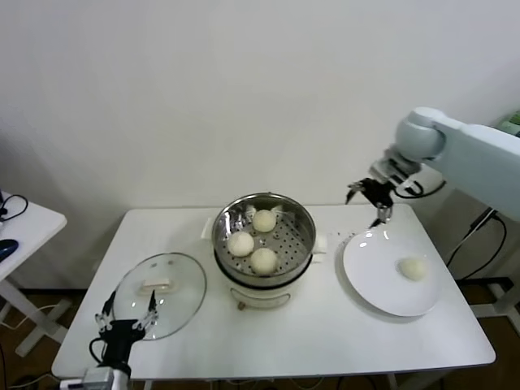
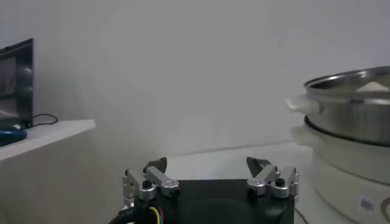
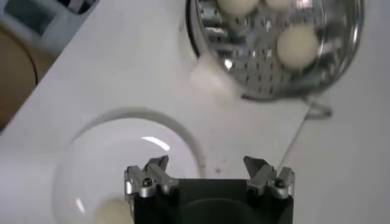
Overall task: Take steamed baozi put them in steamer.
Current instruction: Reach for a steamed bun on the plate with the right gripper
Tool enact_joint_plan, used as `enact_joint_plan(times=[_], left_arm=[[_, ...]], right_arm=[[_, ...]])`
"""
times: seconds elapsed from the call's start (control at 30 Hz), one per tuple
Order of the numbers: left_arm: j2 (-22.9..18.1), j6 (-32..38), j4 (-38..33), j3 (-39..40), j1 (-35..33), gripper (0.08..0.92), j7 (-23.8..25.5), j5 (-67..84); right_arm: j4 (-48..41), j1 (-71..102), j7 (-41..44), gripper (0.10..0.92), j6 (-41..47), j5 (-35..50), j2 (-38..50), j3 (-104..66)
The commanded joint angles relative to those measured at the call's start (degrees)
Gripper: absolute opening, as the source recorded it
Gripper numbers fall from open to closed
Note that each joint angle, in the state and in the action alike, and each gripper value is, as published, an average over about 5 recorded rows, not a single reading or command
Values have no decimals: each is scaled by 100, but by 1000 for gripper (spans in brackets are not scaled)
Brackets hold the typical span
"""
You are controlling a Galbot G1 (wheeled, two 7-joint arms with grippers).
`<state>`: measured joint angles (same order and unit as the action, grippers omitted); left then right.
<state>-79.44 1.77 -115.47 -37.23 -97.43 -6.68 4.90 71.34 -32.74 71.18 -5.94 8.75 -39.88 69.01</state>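
Three steamed baozi (image 1: 253,240) are sitting dome-up in the steamer (image 1: 302,244), which is standing upright mid-worktop (image 1: 325,333); a fourth baozi (image 1: 413,268) is lying on the white plate (image 1: 366,280). The right tool (image 1: 370,197) is hovering released above the plate's far rim. The left tool (image 1: 126,319) is waiting released by the glass lid (image 1: 183,284). A plain white wall (image 1: 244,89) is backing everything. In the right wrist view, the plate's baozi is showing only partly behind the tool.

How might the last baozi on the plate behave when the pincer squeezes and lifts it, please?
The baozi looks smooth, domed and doughy, so it probably dents under a tight squeeze. Being round on a glossy white plate, it may roll or slide if nudged. The open right pincer looks wide enough.
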Motion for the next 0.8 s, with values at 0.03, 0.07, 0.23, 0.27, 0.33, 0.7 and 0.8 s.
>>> enact_joint_plan(times=[0.03,0.07,0.23,0.27,0.33,0.7,0.8], left_arm=[[-57,138,-124,-35,32,823,533,107],[-65,130,-133,-38,24,823,545,73],[-123,83,-152,-71,-39,823,512,-23],[-136,63,-151,-80,-52,823,481,-37],[-159,25,-146,-97,-78,823,422,-60],[-190,-63,-56,-139,-98,823,350,-93],[-191,-74,-58,-140,-96,823,341,-101]], right_arm=[[-1318,2634,19,823,573,-794,976,-2366],[-1432,2826,19,823,488,-1019,924,-2583],[-2046,3446,-18,823,-60,-2227,509,-3446],[-2197,3545,-25,823,-200,-2538,394,-3618],[-2495,3704,-22,823,-427,-3078,164,-3936],[-3310,3858,-33,823,-564,-3510,-635,-4245],[-3435,3840,-26,823,-569,-3534,-772,-4222]])
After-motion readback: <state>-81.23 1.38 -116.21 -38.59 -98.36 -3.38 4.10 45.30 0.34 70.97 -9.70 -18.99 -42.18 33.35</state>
